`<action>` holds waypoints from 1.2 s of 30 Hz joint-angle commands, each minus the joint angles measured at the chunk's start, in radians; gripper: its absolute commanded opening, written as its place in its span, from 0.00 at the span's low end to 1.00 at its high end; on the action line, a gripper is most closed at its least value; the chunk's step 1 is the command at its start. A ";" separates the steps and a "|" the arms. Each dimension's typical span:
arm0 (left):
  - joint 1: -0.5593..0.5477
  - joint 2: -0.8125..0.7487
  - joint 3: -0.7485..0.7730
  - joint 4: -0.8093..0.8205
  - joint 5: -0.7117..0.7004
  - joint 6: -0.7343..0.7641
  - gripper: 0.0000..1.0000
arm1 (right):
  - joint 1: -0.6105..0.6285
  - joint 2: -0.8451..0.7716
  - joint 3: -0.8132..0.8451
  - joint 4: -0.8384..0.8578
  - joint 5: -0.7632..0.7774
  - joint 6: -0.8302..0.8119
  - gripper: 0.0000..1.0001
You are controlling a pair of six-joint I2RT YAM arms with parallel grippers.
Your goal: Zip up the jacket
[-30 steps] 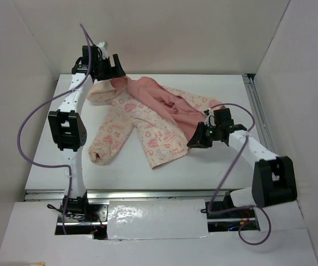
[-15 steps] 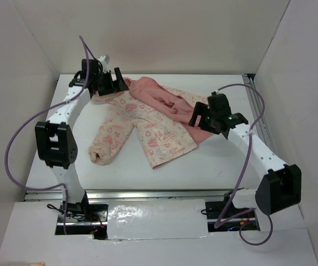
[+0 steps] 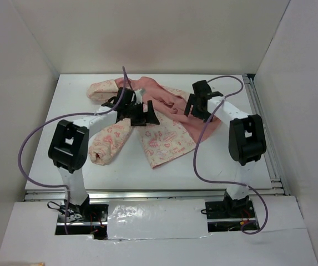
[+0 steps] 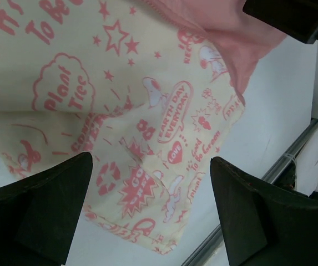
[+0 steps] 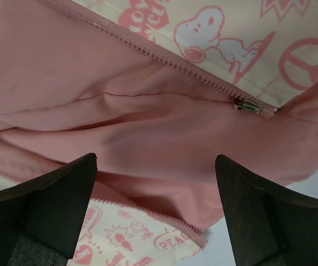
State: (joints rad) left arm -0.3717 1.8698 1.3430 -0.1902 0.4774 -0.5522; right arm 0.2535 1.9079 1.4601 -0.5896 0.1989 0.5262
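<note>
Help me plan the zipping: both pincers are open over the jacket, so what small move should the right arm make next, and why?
Probably lower the right pincer toward the metal zipper slider and close on it. The jacket lies open with its lining up, the zipper teeth unjoined, and the slider sits just beyond the open jaws, right of centre in the wrist view.

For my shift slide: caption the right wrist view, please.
Open right gripper above the unzipped jacket, pink lining showing, metal zipper slider at the tooth row's end.
</note>
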 commanded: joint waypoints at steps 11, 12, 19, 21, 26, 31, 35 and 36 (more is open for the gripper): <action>0.031 0.226 0.124 -0.063 -0.045 -0.041 0.99 | 0.022 0.005 -0.144 0.010 -0.156 0.027 0.90; 0.039 0.227 0.119 -0.067 -0.062 -0.038 0.99 | 0.041 -0.015 -0.176 0.020 -0.171 0.038 0.90; 0.171 0.215 0.105 -0.061 -0.109 -0.019 0.99 | 0.300 -0.141 -0.423 0.103 -0.268 0.095 0.88; 0.189 0.229 0.145 -0.071 -0.114 -0.002 0.99 | 0.395 -0.173 -0.461 0.149 -0.340 0.092 0.88; 0.224 0.258 0.275 -0.164 -0.135 0.046 0.99 | 0.512 -0.268 -0.474 0.159 -0.294 0.072 0.88; 0.209 0.088 0.155 -0.123 -0.131 0.035 0.99 | 0.515 -0.424 -0.446 0.162 -0.207 -0.001 0.88; 0.153 -0.153 -0.110 -0.040 -0.184 0.021 0.99 | 0.483 -0.504 -0.451 0.082 -0.020 0.000 0.90; 0.127 -0.190 -0.152 -0.032 -0.200 0.014 0.99 | 0.466 -0.509 -0.452 0.064 -0.003 0.011 0.90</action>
State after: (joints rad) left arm -0.1902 1.8267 1.2846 -0.2798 0.3126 -0.5491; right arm 0.7555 1.4414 0.9932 -0.4583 0.0498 0.5449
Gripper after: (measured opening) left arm 0.993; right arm 0.901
